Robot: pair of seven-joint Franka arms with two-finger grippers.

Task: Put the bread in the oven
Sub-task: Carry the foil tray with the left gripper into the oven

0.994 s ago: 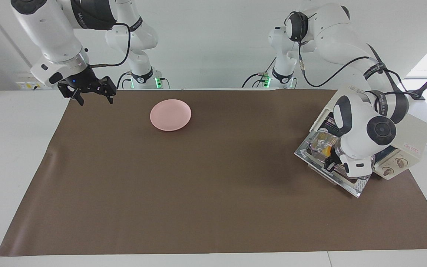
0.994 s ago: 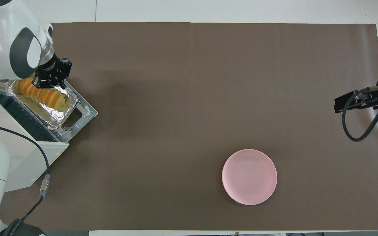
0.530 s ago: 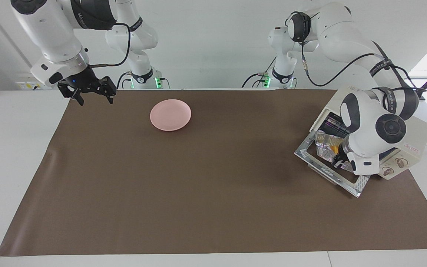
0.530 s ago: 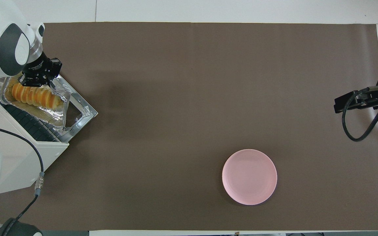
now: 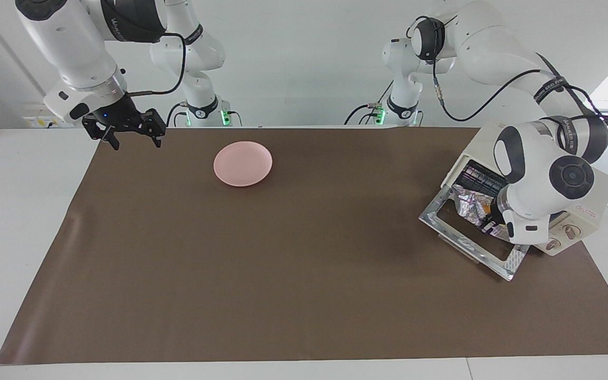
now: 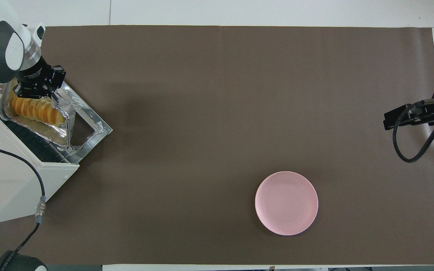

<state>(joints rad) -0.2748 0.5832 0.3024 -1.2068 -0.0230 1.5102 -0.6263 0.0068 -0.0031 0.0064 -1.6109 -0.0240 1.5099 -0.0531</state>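
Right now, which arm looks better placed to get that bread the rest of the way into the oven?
Left. Its end effector is already at the foil tray holding the bread in the oven mouth. The right end effector waits across the table, far from the oven.

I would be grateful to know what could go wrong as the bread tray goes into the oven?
1. The foil tray still juts out over the open door, so it may snag on the rack.
2. The left end effector, shut at the tray's rim, could crumple the thin foil and tip the bread.
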